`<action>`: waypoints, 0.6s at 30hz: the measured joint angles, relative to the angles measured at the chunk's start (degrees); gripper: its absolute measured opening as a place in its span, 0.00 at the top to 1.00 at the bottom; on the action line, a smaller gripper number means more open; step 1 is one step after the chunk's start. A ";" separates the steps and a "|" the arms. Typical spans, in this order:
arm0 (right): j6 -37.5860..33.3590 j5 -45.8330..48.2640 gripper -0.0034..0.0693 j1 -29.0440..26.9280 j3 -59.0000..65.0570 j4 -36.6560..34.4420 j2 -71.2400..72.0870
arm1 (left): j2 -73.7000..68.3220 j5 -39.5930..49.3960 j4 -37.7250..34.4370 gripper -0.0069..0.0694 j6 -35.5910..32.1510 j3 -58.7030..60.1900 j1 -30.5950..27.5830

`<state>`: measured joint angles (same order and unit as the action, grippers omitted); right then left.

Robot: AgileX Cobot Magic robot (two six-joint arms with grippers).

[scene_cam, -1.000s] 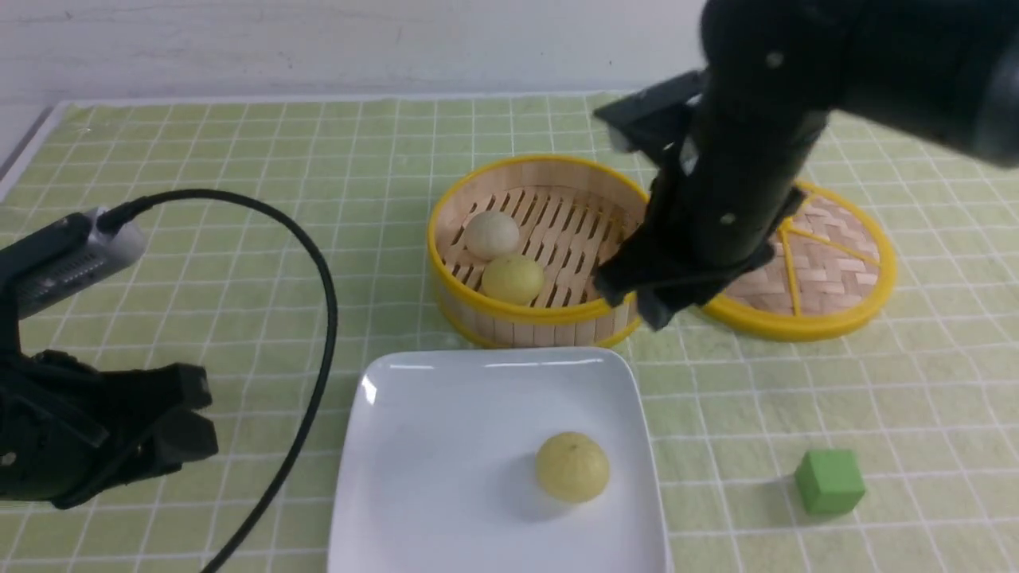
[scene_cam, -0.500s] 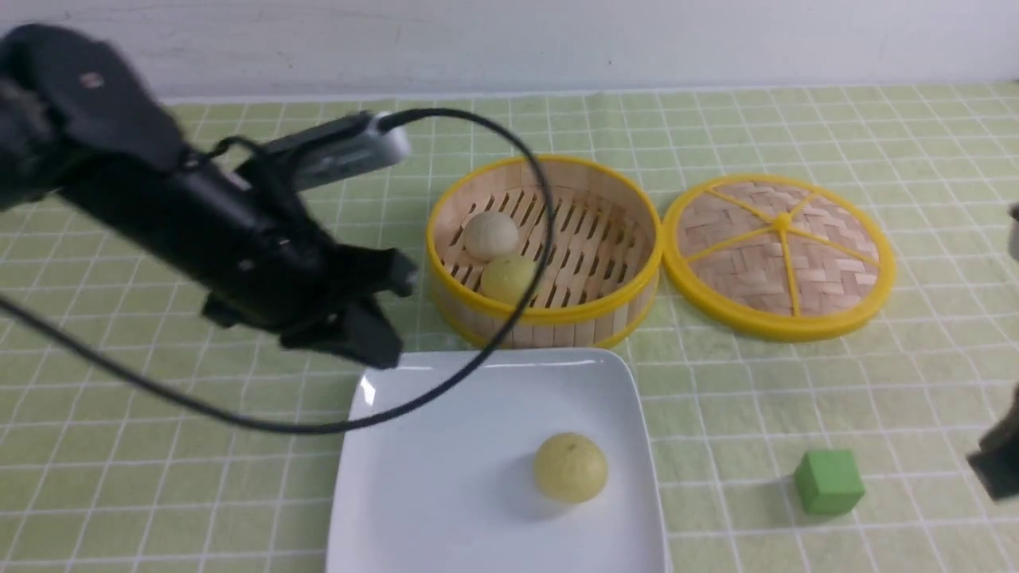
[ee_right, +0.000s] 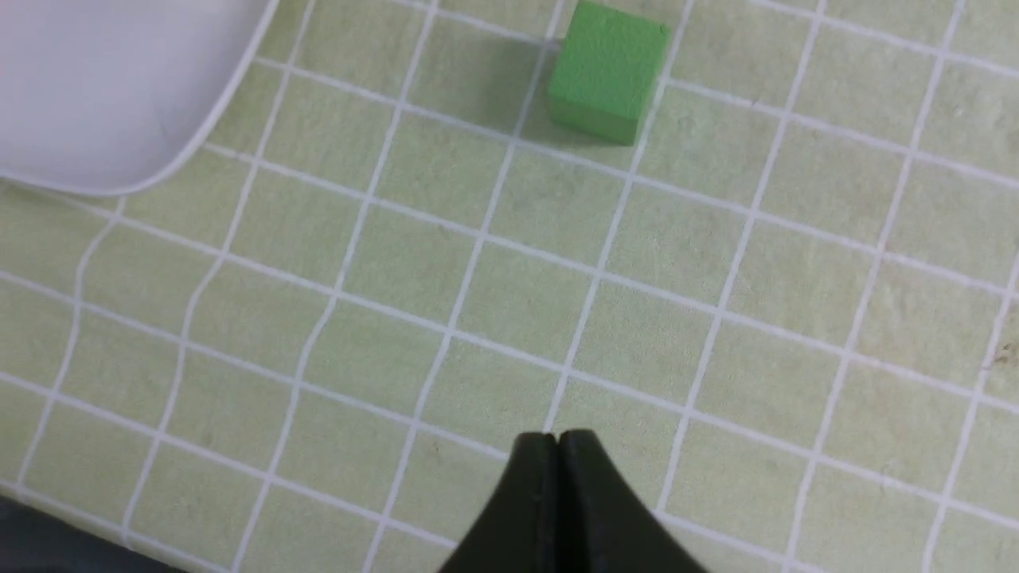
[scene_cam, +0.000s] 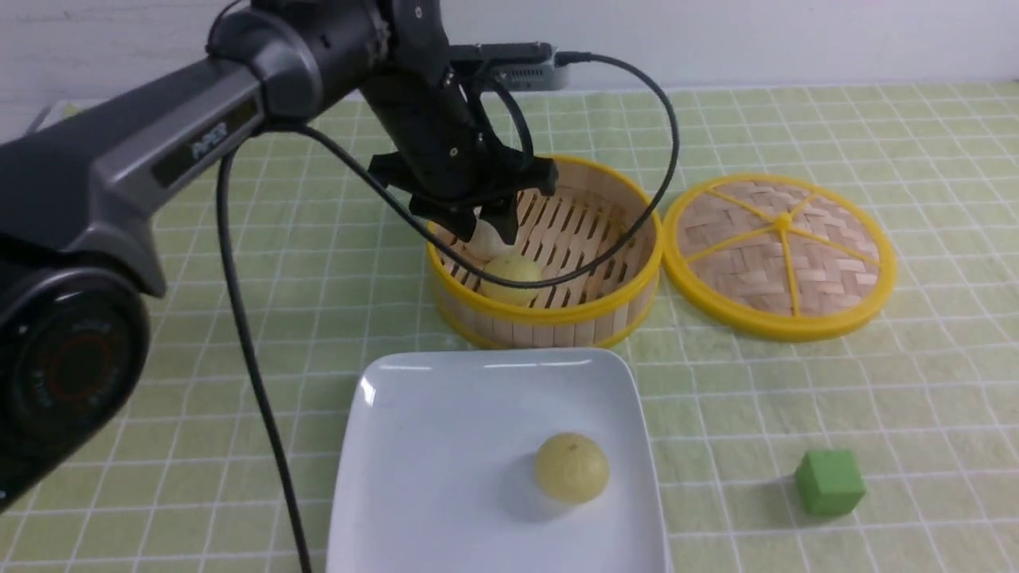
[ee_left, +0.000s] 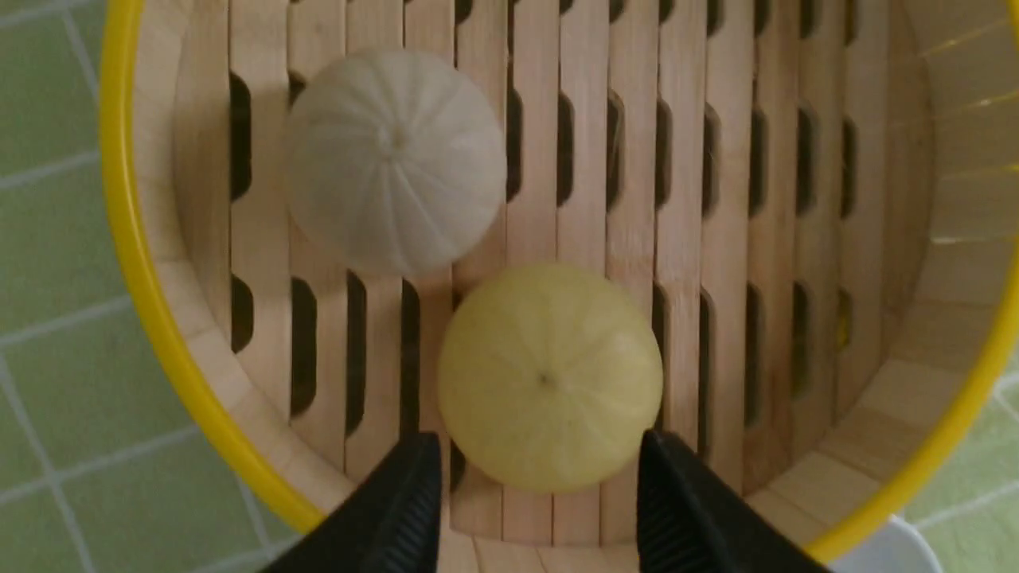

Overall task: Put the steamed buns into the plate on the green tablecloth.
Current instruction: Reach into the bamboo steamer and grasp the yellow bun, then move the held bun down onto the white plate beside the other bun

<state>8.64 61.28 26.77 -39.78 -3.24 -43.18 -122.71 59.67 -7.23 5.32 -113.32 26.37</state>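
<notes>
Bright, even light with soft shadows and faint glare on the plate (scene_cam: 446, 446).

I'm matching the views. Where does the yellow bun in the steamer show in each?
Front: yellow bun in the steamer's near part, under the left gripper.
Left wrist: yellow bun between the open fingertips, beside the white bun.
Right wrist: not in it.
Shared landmark: the steamer's yellow rim.

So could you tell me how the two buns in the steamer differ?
The white bun is off-white, the yellow bun pale yellow. The yellow bun lines up between the left gripper's open fingers; the white bun lies beyond them. Both are pleated domes on the steamer slats.
</notes>
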 joint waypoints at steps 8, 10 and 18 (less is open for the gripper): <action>0.00 -0.43 0.95 0.00 0.04 -0.12 0.00 | -5.51 -0.13 0.66 0.52 0.17 -0.91 2.74; 0.00 -0.43 0.95 0.00 0.04 -0.12 0.00 | -6.14 0.27 1.34 0.67 0.22 -0.91 3.14; 0.00 -0.26 0.94 0.00 0.06 -0.12 0.00 | 1.03 9.93 7.23 0.89 0.22 -12.71 3.14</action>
<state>8.64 61.02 26.77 -39.72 -3.36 -43.18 -121.68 69.60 0.00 5.54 -126.03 29.50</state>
